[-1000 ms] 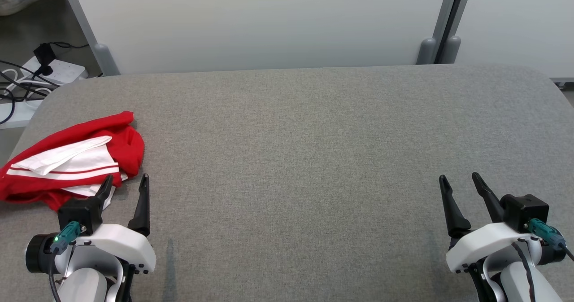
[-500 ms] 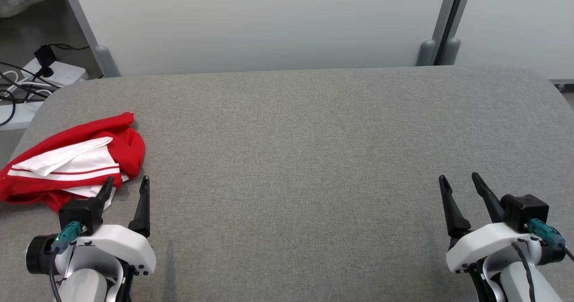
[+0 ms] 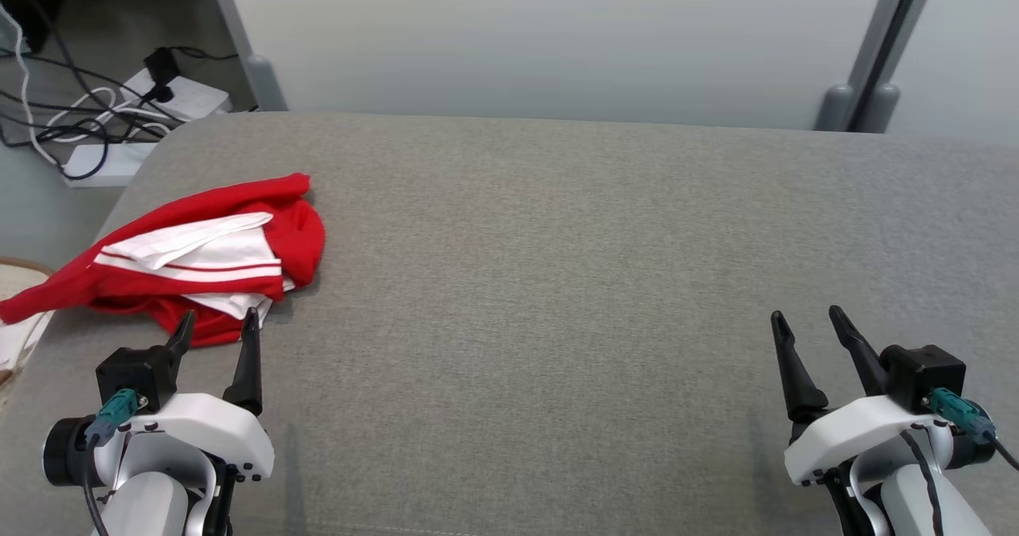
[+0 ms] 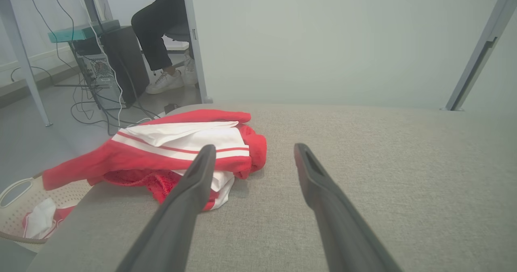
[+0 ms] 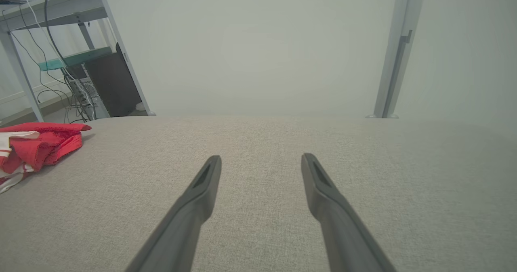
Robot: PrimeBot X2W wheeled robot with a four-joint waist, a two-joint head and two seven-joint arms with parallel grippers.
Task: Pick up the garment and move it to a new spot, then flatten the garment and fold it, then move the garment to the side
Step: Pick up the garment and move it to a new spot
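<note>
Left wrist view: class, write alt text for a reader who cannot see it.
A crumpled red and white garment lies at the left edge of a grey table, part of it hanging off. The open left tool points toward it, holding nothing.

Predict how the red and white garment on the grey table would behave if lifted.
Probably floppy: the garment lies crumpled in soft folds. Likely light, being thin cloth. One end hangs off the table edge, so it may drag.
</note>
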